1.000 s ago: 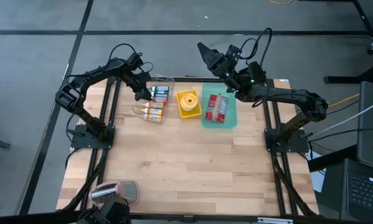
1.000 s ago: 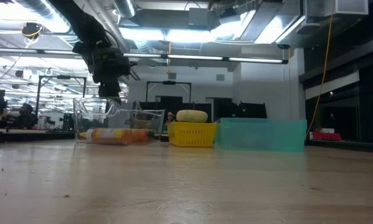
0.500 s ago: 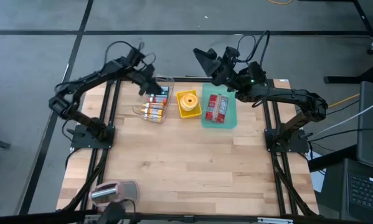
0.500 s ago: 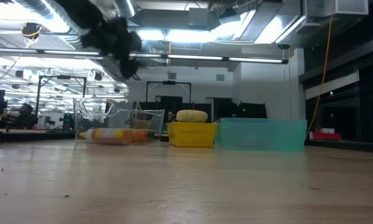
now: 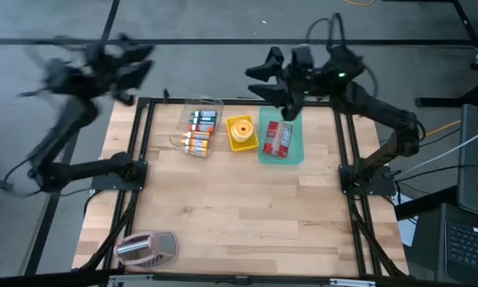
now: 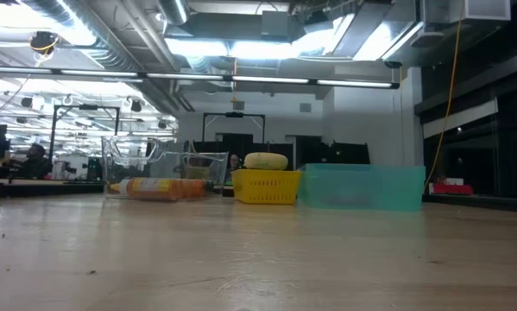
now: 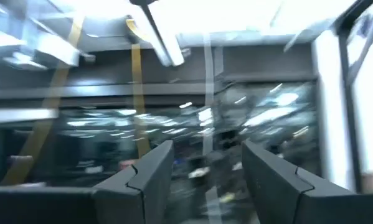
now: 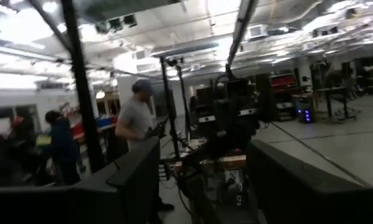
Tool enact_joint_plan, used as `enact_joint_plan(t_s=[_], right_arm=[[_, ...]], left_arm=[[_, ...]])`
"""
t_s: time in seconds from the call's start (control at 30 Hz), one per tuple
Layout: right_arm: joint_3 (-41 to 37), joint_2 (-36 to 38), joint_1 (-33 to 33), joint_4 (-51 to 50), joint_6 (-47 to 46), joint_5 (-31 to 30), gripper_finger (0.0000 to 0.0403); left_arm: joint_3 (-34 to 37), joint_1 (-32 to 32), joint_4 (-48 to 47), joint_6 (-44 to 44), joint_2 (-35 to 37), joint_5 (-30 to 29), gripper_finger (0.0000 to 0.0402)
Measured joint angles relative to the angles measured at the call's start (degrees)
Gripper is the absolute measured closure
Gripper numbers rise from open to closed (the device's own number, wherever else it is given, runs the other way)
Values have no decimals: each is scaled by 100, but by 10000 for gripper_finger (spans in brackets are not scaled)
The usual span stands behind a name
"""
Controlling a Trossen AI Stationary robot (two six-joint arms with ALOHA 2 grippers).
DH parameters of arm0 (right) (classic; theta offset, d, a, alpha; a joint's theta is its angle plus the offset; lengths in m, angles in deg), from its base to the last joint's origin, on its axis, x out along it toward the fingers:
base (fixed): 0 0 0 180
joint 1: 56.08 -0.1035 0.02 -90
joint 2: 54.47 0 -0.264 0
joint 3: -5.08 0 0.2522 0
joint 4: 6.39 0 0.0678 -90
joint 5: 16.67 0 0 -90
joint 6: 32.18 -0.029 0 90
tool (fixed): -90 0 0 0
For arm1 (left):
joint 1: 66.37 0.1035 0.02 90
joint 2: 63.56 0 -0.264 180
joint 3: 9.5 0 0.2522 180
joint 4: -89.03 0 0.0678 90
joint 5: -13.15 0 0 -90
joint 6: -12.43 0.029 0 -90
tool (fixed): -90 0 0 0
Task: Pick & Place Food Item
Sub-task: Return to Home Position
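We found the left tool (image 7: 206, 163) with its two fingers apart and nothing between them. In the high view it hung raised beyond the desk's (image 5: 239, 207) far left corner, well apart from every item. The right tool (image 8: 202, 165) was likewise spread and empty. It stood above the far edge of the desk, near the teal bin (image 5: 296, 151) but touching nothing.

The yellow food coloring bottles (image 5: 192, 143) lay on their sides inside the transparent bin (image 5: 220, 107) at the far left of the desk. They were packed side by side, and other small bottles lay just beyond them in the same bin. A yellow basket (image 5: 232, 144) holding a round yellow item stood just beside that bin, between it and the teal bin.

We judged the placing work complete, with only the retreat of the arms left.

Handling notes, as judgement:
- Each bottle appeared small, light and rigid, so little closing force would be needed.
- The smooth round body would likely roll and slip.
- We would take hold across the body at mid-length, clear of the tapered cap.
- Neighbouring bottles left little room for a finger, so an outer bottle would be easiest.
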Motion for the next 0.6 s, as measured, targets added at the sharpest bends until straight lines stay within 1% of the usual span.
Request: enact_joint_plan(t_s=[0.07, 0.13, 0.2, 0.27, 0.33, 0.4, 0.53, 0.6], right_arm=[[407, 17, -111, -531, 278, 13, 167], [788, 22, -189, -1042, 523, 21, 167], [1136, 27, -312, -1621, 795, 3, 167], [1406, 42, -386, -2228, 1021, -27, 167], [1594, 43, -413, -2875, 1124, 43, 167], [1705, 37, -416, -3399, 860, 221, 167], [1739, 32, -410, -3825, -24, 654, 167], [1739, 30, -419, -3837, -198, 814, 167]], left_arm=[[-678, -182, -1576, 905, 360, -550, 217], [-1391, -382, -2974, 1486, 577, -1304, 217], [-2020, -551, -4082, 1852, 735, -1966, 217], [-2452, -611, -4908, 2098, 852, -2500, 217], [-2693, -600, -5394, 2146, 941, -2866, 217], [-2789, -571, -5570, 2062, 1024, -3068, 217], [-2791, -570, -5572, 1991, 1210, -3107, 217], [-2793, -567, -5544, 1790, 1244, -3106, 217]])
